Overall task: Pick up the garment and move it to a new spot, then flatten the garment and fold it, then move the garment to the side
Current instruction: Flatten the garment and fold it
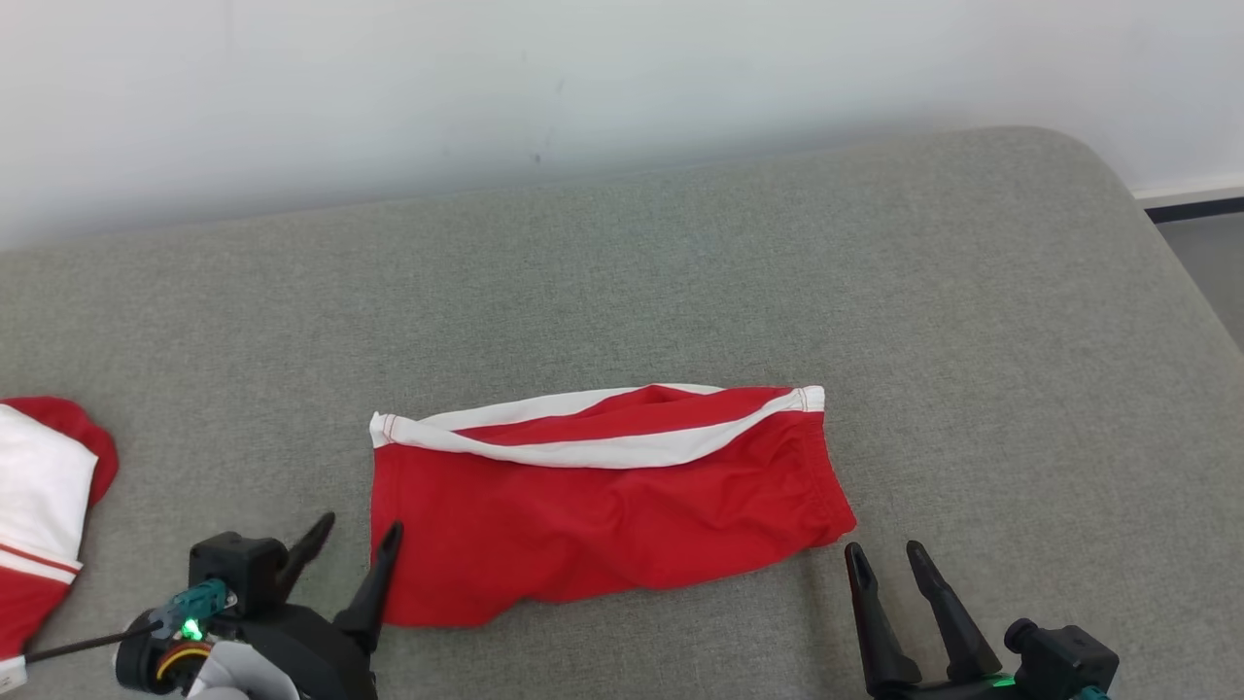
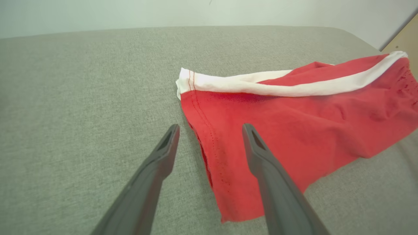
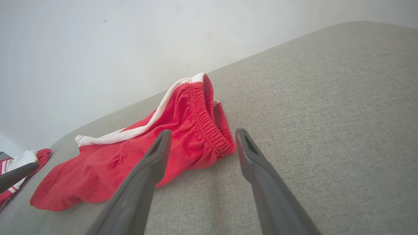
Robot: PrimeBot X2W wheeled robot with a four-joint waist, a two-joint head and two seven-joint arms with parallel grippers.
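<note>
While both end effectors stand spread and empty, the garment, red shorts with a white side stripe, lies as a long oblong in the middle of the grey upholstered surface. I would place the job in its flatten-and-fold stage. The left end effector straddles the cloth's near-left edge: in its own wrist view one finger is over red fabric and the other over bare upholstery, and I cannot tell whether either touches. The right end effector sits just beside the near-right corner, where the gathered elastic waistband ends, and is clear of the cloth.

The shorts look fairly flat, though the near hem is wavy and the white stripe sags open along the far side, so some smoothing seems left to do. The next move probably calls for each end effector to come down on its own near corner and pinch through all the layers. The two would then have to travel evenly, or the thin fabric will drag and bunch.

The surface is a soft, woven grey pad with rounded corners, perhaps a mattress or couch seat, and it will give under pressure. A second red-and-white garment lies at its left edge, well apart. Behind runs a plain pale wall, with a dark skirting strip and grey floor at the far right
</note>
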